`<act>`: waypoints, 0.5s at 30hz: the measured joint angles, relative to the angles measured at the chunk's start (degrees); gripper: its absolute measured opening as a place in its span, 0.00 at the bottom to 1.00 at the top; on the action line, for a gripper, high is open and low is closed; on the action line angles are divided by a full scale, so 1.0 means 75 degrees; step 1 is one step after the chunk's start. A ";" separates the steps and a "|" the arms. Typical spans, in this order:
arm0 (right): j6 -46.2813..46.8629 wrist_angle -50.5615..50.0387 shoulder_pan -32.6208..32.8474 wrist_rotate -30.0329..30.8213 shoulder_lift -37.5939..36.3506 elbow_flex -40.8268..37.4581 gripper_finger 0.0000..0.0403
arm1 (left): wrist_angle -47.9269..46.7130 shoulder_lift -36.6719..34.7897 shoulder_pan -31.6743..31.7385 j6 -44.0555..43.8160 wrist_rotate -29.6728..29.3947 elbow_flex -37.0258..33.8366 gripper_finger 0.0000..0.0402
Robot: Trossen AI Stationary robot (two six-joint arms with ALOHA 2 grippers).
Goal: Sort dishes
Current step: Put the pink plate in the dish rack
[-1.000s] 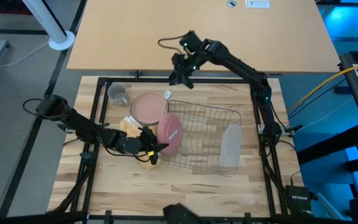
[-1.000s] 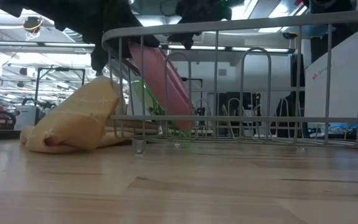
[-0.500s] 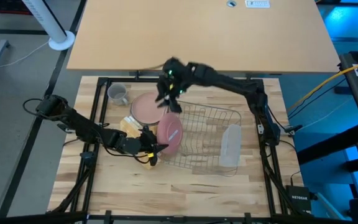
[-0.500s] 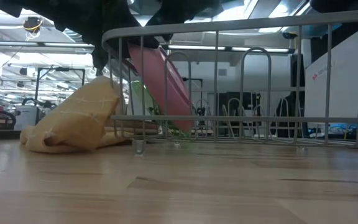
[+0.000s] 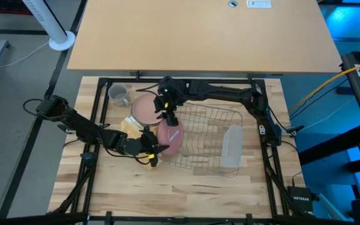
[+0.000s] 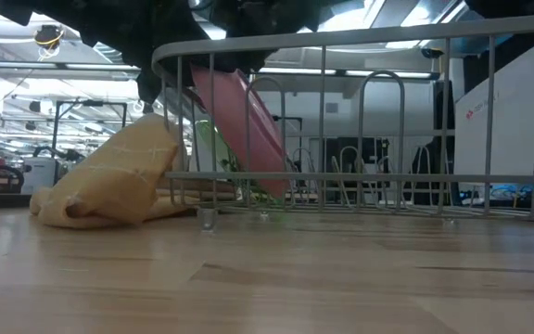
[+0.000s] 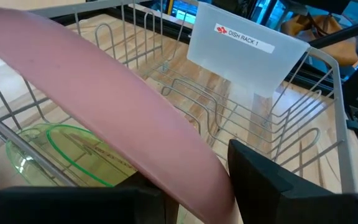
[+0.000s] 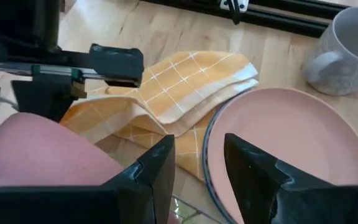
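Largest item I log: the wooden surface (image 5: pixel 186 187), carrying everything below.

Wire dish rack (image 5: pixel 208 134), right of centre on the surface; a clear plastic tray labelled "DISH RACK 1" (image 7: pixel 244 59) hangs at its right end.

Yellow checked cloth (image 8: pixel 166 93), bunched on the surface just outside the rack's left end, partly under the flat plate's edge.

Pink plate (image 5: pixel 147 109), lying flat on the surface beside the rack, touching the cloth.

Second pink dish (image 7: pixel 104 106), standing tilted on edge in the rack's left end; in the low view it leans against the wires.

Small translucent green bowl (image 7: pixel 73 152), inside the rack, tucked under the tilted pink dish.

Small grey mug (image 5: pixel 119 94), upright on the surface near the far-left corner, apart from the flat pink plate.

Left end effector (image 5: pixel 155 150): at the rack's left end; I see its fingers (image 7: pixel 278 180) closed onto the rim of the tilted pink dish.

Right end effector (image 5: pixel 169 115): hovering above the rack's left end, over the gap between flat plate and tilted dish; its fingers (image 8: pixel 260 174) stand apart, holding nothing.
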 joint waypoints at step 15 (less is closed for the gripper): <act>-0.0049 -0.0608 -0.0010 0.0024 -0.0015 -0.0061 0.35 | -0.0472 -0.0060 -0.0140 0.0454 0.0009 0.0015 0.28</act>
